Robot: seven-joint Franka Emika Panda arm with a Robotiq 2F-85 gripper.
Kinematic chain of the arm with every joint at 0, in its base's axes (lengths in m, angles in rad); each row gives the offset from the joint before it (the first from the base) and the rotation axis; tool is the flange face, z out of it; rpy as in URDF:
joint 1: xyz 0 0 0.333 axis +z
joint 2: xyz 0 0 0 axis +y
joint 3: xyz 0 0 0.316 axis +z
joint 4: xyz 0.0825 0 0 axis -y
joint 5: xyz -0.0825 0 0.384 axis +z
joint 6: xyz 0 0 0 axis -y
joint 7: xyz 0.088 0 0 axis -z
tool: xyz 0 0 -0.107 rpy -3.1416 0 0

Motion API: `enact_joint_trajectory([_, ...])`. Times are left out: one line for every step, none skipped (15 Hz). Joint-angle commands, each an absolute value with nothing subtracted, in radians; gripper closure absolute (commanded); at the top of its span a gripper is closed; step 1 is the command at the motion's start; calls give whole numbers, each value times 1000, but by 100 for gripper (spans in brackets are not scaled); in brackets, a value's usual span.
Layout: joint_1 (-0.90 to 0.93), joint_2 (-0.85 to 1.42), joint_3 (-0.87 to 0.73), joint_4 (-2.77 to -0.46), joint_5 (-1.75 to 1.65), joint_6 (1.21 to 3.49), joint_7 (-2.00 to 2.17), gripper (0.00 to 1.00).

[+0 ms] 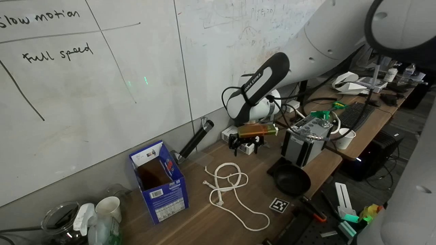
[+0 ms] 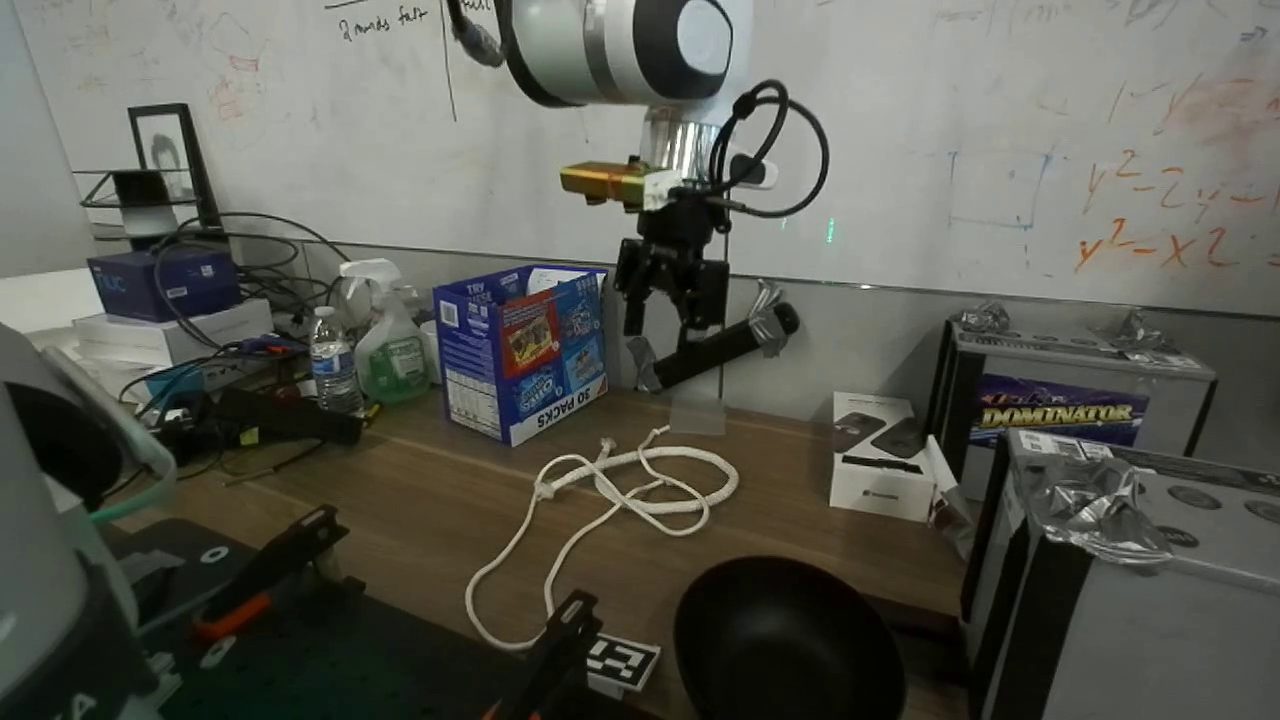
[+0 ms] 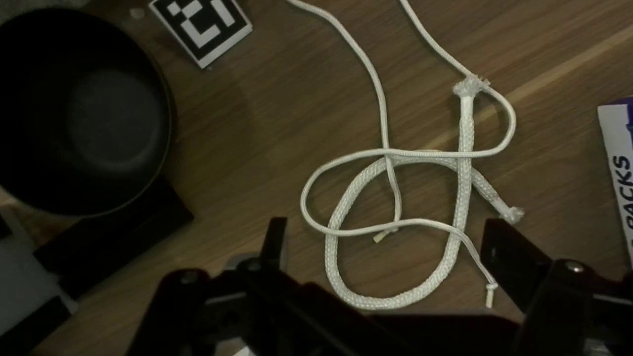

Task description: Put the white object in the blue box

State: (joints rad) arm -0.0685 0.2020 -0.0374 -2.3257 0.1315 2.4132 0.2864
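The white rope (image 1: 224, 188) lies in loose loops on the wooden table, with thick and thin parts crossing. It shows in both exterior views (image 2: 625, 458) and in the wrist view (image 3: 463, 193). The blue box (image 1: 167, 194) stands upright and open-topped by the wall, its brown interior visible. It also shows in an exterior view (image 2: 480, 345), and its edge shows at the right of the wrist view (image 3: 618, 163). My gripper (image 1: 246, 153) is open and empty, raised above the table. In the wrist view, its fingers (image 3: 385, 221) are wide apart with part of the rope below between them.
A black pan (image 1: 292, 179) and a marker card (image 1: 279, 205) lie near the rope. A black tube (image 2: 725, 350) is taped to the wall beside the blue box. A white carton (image 2: 880, 460) and grey machines (image 2: 1130, 560) stand opposite. A spray bottle (image 2: 390, 350) stands beside the box.
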Motion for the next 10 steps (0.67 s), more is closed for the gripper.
enact_joint_trajectory([-55,299,-27,-2311,241,2487,303,0])
enact_joint_trajectory([-52,328,-19,-2314,268,2513,297,0])
enact_joint_trajectory([-51,357,-11,-2320,300,2564,296,0])
enact_joint_trajectory([-62,391,8,-2319,362,2606,278,0])
enact_joint_trajectory([-67,424,22,-2310,410,2630,286,0])
enact_joint_trajectory([-70,456,34,-2302,454,2654,292,0])
enact_joint_trajectory([-75,484,50,-2294,497,2677,290,0])
enact_joint_trajectory([-65,512,53,-2291,517,2710,310,0])
enact_joint_trajectory([-62,537,60,-2286,541,2743,319,0])
enact_joint_trajectory([-66,560,70,-2280,564,2770,322,0])
